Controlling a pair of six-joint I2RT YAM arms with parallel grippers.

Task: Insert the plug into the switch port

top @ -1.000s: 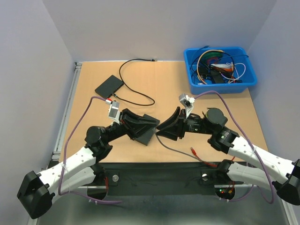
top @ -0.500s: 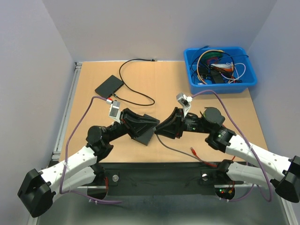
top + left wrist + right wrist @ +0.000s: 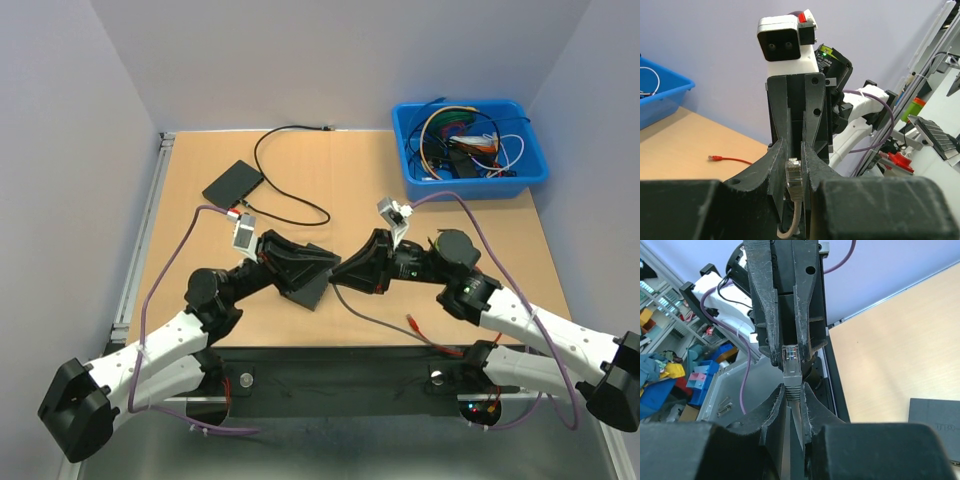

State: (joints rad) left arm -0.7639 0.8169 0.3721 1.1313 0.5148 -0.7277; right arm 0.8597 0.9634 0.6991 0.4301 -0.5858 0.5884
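Above a light wooden table (image 3: 330,170), walled in pale grey, a grey plug (image 3: 792,172) is held in mid-air at the meeting point of two black grippers. It is pinched between the fingertips of the left gripper (image 3: 792,154), whose jaws are drawn in to little more than the plug's width. From the opposite side its boot is clasped by the right gripper (image 3: 791,392), whose jaws are likewise narrowed onto it. The two grippers are set tip to tip, with the plug bridging them. A grey cable (image 3: 385,322) is seen trailing from the plug toward the near edge of the table.

The switch (image 3: 318,290), a flat dark grey box, is laid on the table directly beneath the left gripper and partly hidden by it. The plug is kept above and just to the right of it, not in contact; its ports cannot be made out.

A red cable (image 3: 411,320) is left beside the grey one. A black box (image 3: 232,182) with a looping black cord (image 3: 290,205) is placed toward the far left, and a blue bin (image 3: 530,175) of tangled wires is set at the far right corner.
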